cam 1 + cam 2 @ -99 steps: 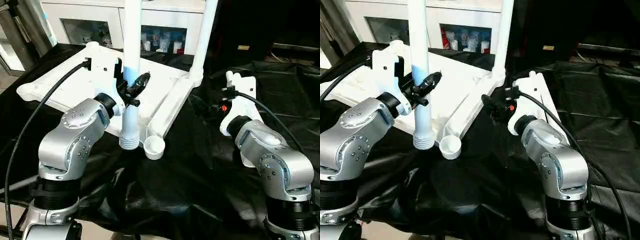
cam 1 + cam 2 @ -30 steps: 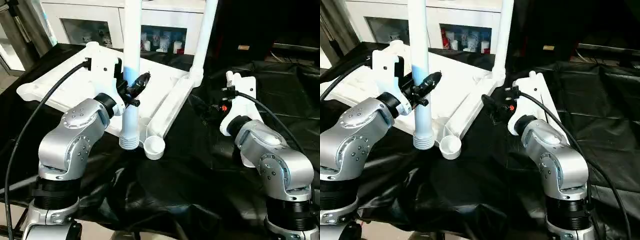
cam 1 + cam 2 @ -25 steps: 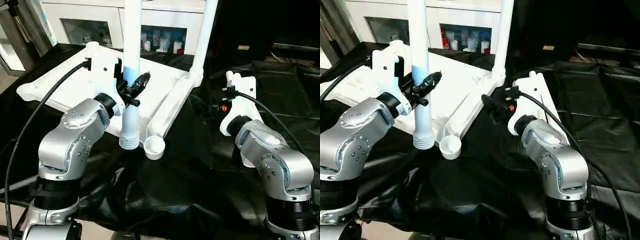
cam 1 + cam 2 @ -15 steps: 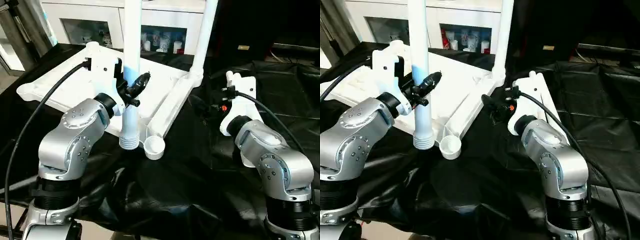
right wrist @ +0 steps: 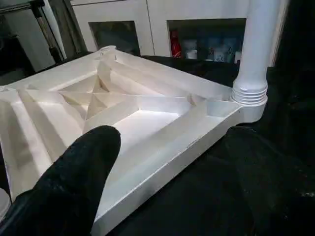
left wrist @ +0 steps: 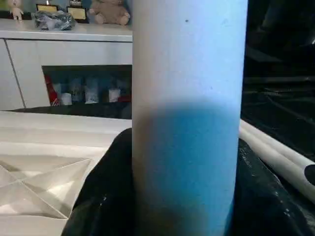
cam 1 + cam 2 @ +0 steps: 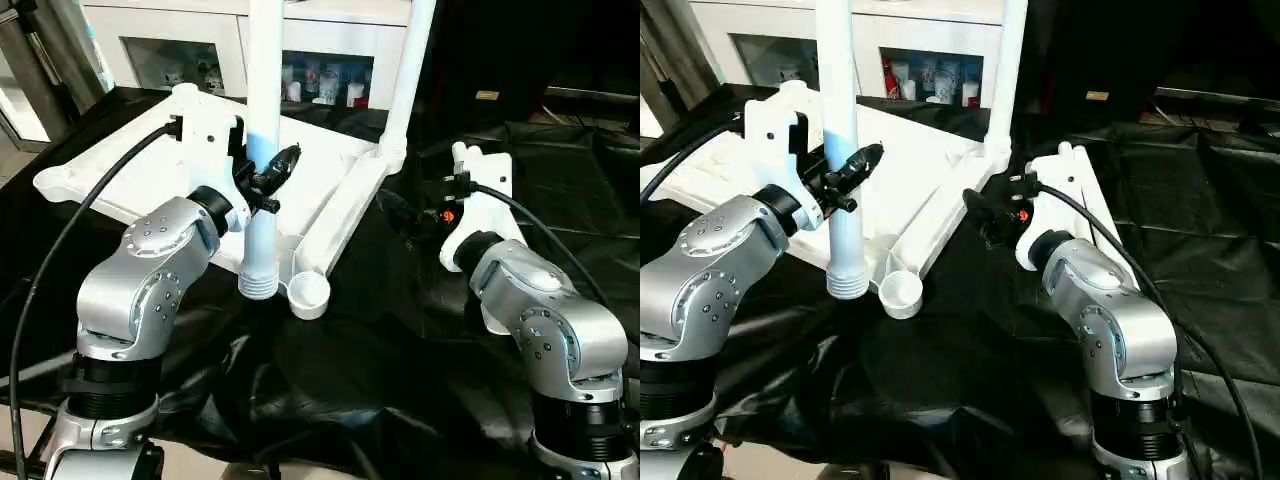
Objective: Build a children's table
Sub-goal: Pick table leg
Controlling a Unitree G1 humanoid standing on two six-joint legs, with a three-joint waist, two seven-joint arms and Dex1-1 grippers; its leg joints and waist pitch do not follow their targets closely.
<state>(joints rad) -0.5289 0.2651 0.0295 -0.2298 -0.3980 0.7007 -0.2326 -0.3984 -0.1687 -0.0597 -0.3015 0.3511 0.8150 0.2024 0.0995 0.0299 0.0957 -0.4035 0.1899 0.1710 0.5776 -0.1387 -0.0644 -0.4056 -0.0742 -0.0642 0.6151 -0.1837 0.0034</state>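
The white tabletop (image 7: 130, 165) lies ribbed side up on the black-draped work table. One white leg (image 7: 408, 70) stands upright in its far right corner socket. My left gripper (image 7: 272, 172) is shut on a second leg (image 7: 263, 80), held upright with its threaded end (image 7: 258, 284) just left of the near corner socket (image 7: 310, 292). In the left wrist view this leg (image 6: 189, 98) sits between the black fingers (image 6: 106, 196). My right gripper (image 7: 398, 215) is open beside the tabletop's right edge, its fingers (image 5: 74, 182) spread wide, nothing between them.
A white cabinet (image 7: 320, 75) with glass doors stands behind the table. Black cloth (image 7: 400, 380) covers the whole work surface and wrinkles near the front. A black cable (image 7: 80, 215) arcs over my left forearm.
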